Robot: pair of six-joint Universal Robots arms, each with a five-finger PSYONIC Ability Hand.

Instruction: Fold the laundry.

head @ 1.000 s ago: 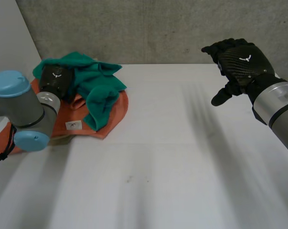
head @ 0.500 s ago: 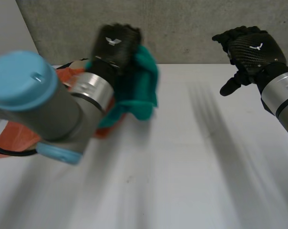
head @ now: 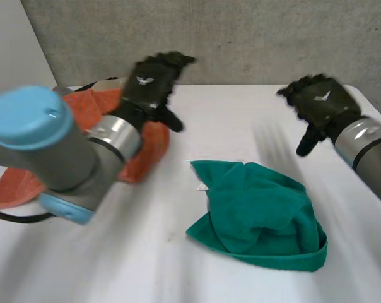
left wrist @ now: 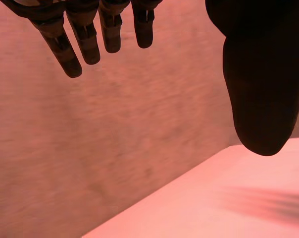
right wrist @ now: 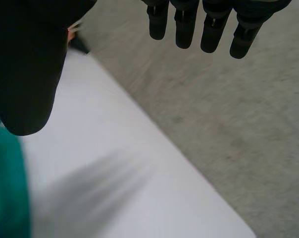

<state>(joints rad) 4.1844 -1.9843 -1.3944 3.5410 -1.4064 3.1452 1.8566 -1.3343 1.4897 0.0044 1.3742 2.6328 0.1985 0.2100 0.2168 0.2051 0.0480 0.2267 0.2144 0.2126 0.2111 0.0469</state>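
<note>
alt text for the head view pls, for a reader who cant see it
A crumpled green towel lies loose on a white table, with no hand touching it. The robot's left hand hangs open in the air by a heap of orange cloth at the left, and its right hand hangs open beyond the towel.

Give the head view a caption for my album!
Crumpled green cloth on the white table, left hand and right hand open.

We call this a robot lab or test cell: plain white tabletop [head: 178, 265] set against a bare grey concrete wall [head: 253, 38], white panel [head: 14, 50] at the side, grey-jointed left arm [head: 64, 151] and right arm [head: 367, 142] ending in black left hand [head: 149, 79] and right hand [head: 320, 104].
</note>
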